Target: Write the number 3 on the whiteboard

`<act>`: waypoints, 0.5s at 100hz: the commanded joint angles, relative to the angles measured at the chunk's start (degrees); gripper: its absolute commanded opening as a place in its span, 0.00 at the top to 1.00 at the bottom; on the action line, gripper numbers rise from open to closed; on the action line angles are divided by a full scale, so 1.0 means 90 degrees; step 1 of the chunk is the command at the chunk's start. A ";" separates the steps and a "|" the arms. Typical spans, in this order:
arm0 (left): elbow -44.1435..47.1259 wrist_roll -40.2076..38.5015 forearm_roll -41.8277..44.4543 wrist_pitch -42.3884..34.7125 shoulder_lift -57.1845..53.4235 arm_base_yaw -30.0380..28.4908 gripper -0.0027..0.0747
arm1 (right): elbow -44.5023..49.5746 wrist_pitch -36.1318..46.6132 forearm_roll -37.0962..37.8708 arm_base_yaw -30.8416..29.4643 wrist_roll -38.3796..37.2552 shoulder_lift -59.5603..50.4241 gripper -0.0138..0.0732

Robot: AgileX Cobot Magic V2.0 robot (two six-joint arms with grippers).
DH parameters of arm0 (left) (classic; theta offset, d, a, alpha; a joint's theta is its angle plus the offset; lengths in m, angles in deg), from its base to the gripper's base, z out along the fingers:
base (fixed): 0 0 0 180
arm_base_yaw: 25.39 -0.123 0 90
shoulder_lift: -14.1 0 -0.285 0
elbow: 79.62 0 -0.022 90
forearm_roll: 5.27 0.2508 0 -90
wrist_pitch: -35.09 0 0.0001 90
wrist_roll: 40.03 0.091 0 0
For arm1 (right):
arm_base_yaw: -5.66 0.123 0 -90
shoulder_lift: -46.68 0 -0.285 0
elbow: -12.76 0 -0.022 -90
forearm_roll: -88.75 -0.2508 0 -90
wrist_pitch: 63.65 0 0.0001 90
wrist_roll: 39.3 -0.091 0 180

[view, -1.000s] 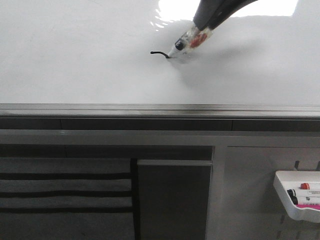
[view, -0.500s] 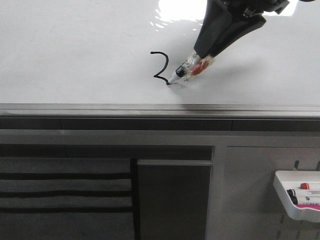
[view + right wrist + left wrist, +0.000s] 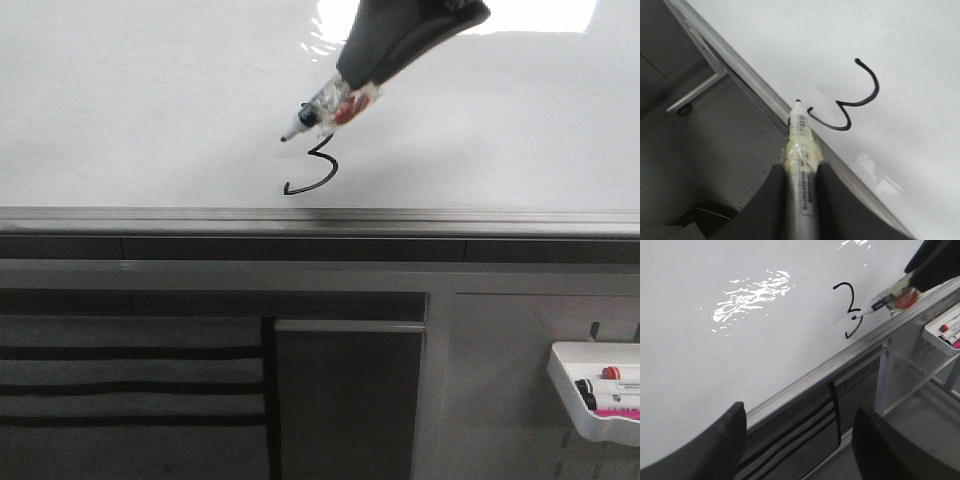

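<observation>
The number 3 [image 3: 328, 170] is drawn in thin black ink low on the whiteboard [image 3: 150, 100], just above its grey edge rail [image 3: 320, 215]. My right gripper [image 3: 360, 75] is shut on a taped marker [image 3: 325, 108]. The marker tip sits just left of the digit's upper half, and looks lifted off the board. The right wrist view shows the gripper [image 3: 801, 172], the marker [image 3: 801, 135] and the digit [image 3: 875, 92]. My left gripper [image 3: 797, 440] is open and empty, back from the board, with the digit [image 3: 853, 296] and marker [image 3: 885, 299] far ahead.
A small white tray [image 3: 598, 395] with spare markers hangs at the lower right below the board. A dark panel [image 3: 345, 400] and a grey striped cloth [image 3: 130, 390] hang under the rail. A bright light reflects at the board's top [image 3: 350, 20].
The marker went from a short top stroke to a finished 3 with its hooked tail. It has now risen and moved left, with the tip beside the digit's top.
</observation>
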 commanded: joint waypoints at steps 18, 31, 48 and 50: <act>-0.0172 -0.0059 -0.0167 -0.0436 -0.0003 -0.0030 0.41 | 0.0849 0.0329 -0.0032 0.0556 0.0573 -0.1616 0.81; -0.0172 -0.0059 -0.0167 -0.0436 -0.0003 -0.0030 0.41 | 0.1075 0.0225 -0.0032 0.0598 0.0573 -0.1936 0.81; -0.0172 -0.0059 -0.0174 -0.0462 -0.0003 -0.0030 0.42 | 0.1078 -0.0105 -0.0032 0.0598 0.0573 -0.2003 0.81; -0.0172 -0.0059 -0.0174 -0.0447 -0.0003 -0.0030 0.42 | 0.1078 -0.0121 -0.0032 0.0598 0.0573 -0.2003 0.81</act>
